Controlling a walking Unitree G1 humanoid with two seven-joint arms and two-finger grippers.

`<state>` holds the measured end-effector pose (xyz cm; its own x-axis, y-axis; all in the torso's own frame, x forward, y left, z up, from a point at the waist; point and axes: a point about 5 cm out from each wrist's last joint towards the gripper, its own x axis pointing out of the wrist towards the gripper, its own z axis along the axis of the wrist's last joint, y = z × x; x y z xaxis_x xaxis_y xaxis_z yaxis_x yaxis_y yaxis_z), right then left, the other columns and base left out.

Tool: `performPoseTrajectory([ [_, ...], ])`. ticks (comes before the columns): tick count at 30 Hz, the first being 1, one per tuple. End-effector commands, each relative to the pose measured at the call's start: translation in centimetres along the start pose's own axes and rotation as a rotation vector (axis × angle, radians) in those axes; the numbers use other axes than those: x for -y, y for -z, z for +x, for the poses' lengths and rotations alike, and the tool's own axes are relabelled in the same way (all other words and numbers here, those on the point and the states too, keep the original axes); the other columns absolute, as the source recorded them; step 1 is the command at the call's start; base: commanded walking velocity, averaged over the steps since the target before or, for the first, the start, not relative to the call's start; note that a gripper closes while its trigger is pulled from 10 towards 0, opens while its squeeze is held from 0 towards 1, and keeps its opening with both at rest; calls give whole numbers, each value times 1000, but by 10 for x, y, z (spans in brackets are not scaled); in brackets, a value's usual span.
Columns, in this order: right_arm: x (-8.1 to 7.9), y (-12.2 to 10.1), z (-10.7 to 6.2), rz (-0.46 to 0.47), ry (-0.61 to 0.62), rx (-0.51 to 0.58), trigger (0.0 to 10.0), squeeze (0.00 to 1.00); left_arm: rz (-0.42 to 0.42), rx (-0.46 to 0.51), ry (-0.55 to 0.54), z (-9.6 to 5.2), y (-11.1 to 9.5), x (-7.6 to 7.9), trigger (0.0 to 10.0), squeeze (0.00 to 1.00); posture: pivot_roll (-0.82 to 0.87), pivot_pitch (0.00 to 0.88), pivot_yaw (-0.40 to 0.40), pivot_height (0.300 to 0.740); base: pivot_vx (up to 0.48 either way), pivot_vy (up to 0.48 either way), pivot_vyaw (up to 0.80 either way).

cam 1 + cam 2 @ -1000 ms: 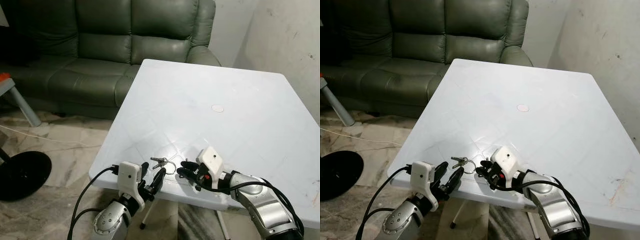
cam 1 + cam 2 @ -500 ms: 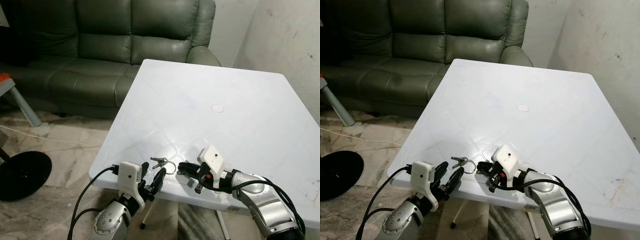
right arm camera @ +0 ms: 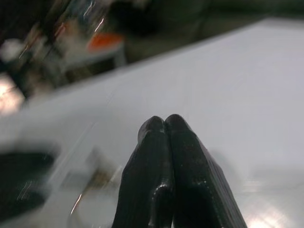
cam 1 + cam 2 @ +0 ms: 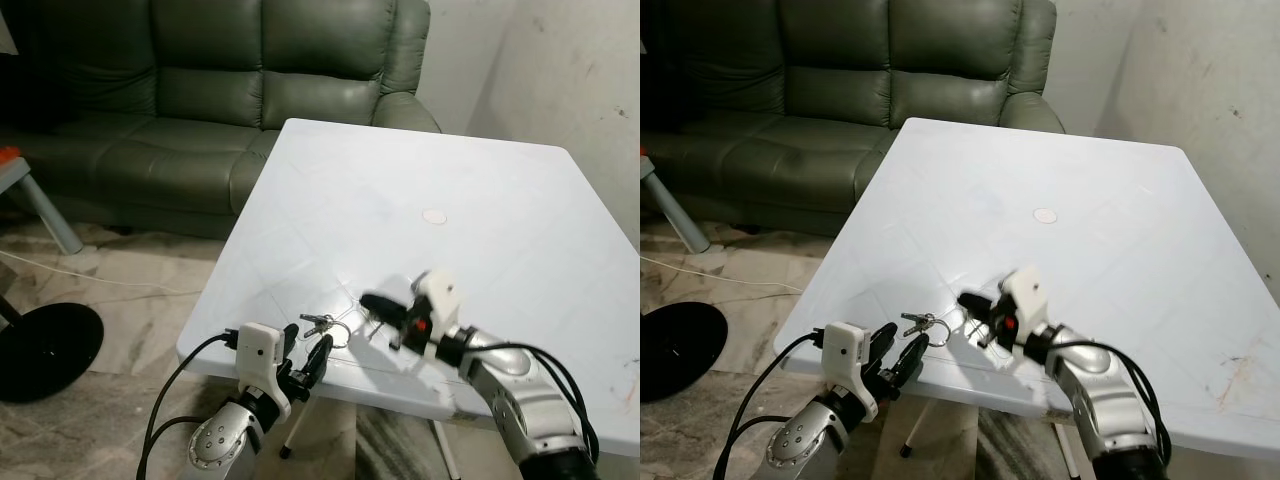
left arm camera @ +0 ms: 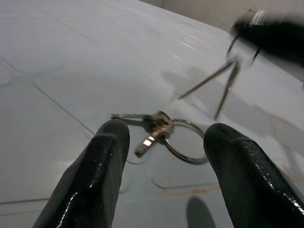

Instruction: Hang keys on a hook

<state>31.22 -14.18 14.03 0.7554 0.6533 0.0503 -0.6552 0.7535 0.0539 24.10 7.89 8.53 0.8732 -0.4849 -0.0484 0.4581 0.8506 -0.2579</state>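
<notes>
Low in the frame, at the near edge of the table (image 4: 480, 200), the keys (image 4: 322, 325) lie flat, just ahead of the left gripper (image 4: 305, 358), whose jaws stand apart. The ring (image 5: 187, 147) points toward the right gripper (image 4: 378, 305), which hovers blurred beside them with fingers pressed together; the left is nearer

- We see a white table (image 4: 480, 190) ahead.
- A green sofa (image 4: 200, 90) stands at 11 o'clock.
- A black round base (image 4: 45, 348) lies at 9 o'clock.

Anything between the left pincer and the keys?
No. In the left wrist view, only bare white table lies between the open left pincer and the keys.
</notes>
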Motion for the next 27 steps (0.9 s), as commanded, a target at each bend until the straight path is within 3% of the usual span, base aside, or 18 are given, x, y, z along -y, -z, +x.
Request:
performPoseTrajectory([
  [1, 9, -9, -2, 21, 97, 76, 10000, 0, 14, 16, -18, 3, -4, 0, 10000, 0, 40, 62, -53, 740, 0, 0, 0],
  [2, 13, -13, -1, 84, 168, 133, 10000, 0, 22, 20, -30, 4, -5, -2, 10000, 0, 39, 59, -53, 740, 0, 0, 0],
  [4, 15, -17, -2, 124, 213, 177, 10000, 0, 14, 28, -49, 6, -7, -5, 10000, 0, 36, 57, -51, 740, 0, 0, 0],
  [10, 20, -20, -8, 103, 363, 242, 10000, 0, 9, 68, -146, 16, -18, -25, 10000, 0, 33, 46, -47, 740, 0, 0, 0],
  [15, 20, -21, -17, 61, 451, 265, 10000, 0, 53, 109, -197, 24, -33, -39, 10000, 0, 25, 35, -42, 740, 0, 0, 0],
  [17, 15, -21, -24, -4, 501, 263, 10000, 0, 79, 146, -220, 27, -44, -46, 10000, 0, 19, 26, -39, 740, 0, 0, 0],
  [21, 5, -19, -31, 8, 533, 283, 10000, 0, 102, 181, -228, 29, -53, -51, 10000, 0, 13, 21, -34, 740, 0, 0, 0],
  [27, -18, -18, -41, -19, 546, 291, 10000, 0, 70, 227, -213, 25, -62, -51, 10000, 0, -2, 19, -19, 740, 0, 0, 0],
])
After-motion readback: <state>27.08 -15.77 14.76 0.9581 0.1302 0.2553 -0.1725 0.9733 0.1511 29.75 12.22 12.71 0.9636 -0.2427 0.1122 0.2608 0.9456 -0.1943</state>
